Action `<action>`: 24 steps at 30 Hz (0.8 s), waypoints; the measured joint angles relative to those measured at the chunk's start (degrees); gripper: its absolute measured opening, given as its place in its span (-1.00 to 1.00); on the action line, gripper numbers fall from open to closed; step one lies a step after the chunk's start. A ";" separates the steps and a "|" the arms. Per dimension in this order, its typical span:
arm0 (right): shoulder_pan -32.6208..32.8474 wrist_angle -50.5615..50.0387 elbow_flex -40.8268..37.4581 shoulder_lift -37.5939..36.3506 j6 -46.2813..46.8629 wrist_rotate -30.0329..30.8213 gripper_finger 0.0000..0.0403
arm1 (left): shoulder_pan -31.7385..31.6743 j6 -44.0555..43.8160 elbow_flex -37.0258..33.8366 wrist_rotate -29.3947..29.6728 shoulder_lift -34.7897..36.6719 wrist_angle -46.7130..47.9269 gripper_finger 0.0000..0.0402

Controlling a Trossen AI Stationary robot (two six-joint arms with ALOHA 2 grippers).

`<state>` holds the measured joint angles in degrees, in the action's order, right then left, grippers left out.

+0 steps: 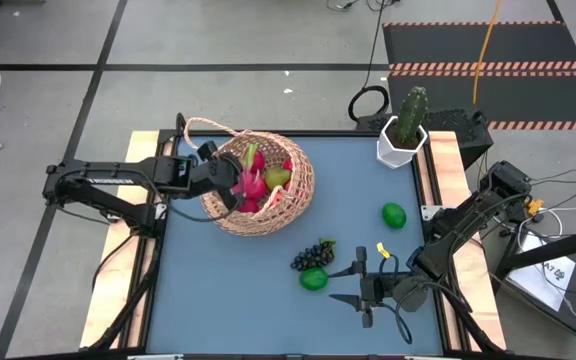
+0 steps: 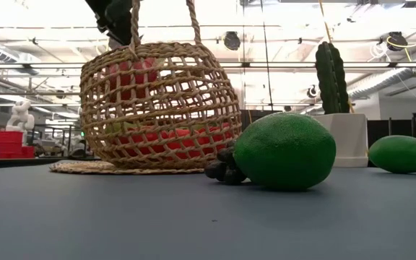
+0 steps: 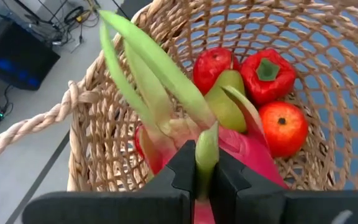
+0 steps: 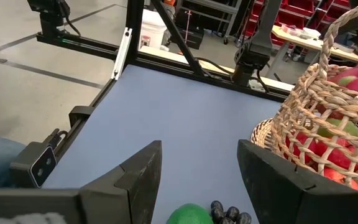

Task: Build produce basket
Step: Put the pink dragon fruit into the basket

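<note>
Meanwhile the left pincer (image 3: 205, 186) grips a dragon fruit (image 3: 229, 149) over the basket (image 1: 298, 195); the right pincer (image 4: 197, 174) gapes above a lime (image 4: 188, 214).

Lab/workshop: metal shelving (image 4: 229, 18), red bins (image 4: 272, 12) (background), hazard-striped floor mat (image 1: 488, 68).

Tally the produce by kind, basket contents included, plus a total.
Pink dragon fruit with green leaf tips, clamped in the left end effector over the tan woven wicker basket: 1
Red round fruits in basket: 4 visible
Yellow-green pear in basket: 1
Green limes on table: 2
Dark grape bunch on table: 1
Total: 9 visible
</note>
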<state>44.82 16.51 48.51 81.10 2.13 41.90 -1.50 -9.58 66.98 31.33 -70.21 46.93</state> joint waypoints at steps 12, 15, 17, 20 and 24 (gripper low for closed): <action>0.00 0.01 0.00 0.00 -0.02 0.01 0.01 | 0.02 -2.12 0.00 0.00 0.00 4.47 -0.87; 0.00 0.02 0.00 0.00 -0.02 -0.01 0.01 | 0.02 -2.14 0.00 0.00 0.00 4.38 -0.87; 0.00 0.01 0.00 0.00 -0.02 -0.01 0.01 | 0.02 -2.14 0.00 0.00 0.00 4.27 -0.87; 0.00 0.02 0.00 0.00 -0.02 -0.01 0.01 | 0.02 -2.16 0.00 0.00 0.00 4.27 -0.87; 0.00 0.02 0.00 0.00 -0.02 -0.01 0.01 | 0.02 -2.62 0.00 -0.11 0.00 4.29 -0.87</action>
<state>44.82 16.53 48.51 81.10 2.11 41.89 -1.48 -12.21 66.98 31.23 -70.22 51.22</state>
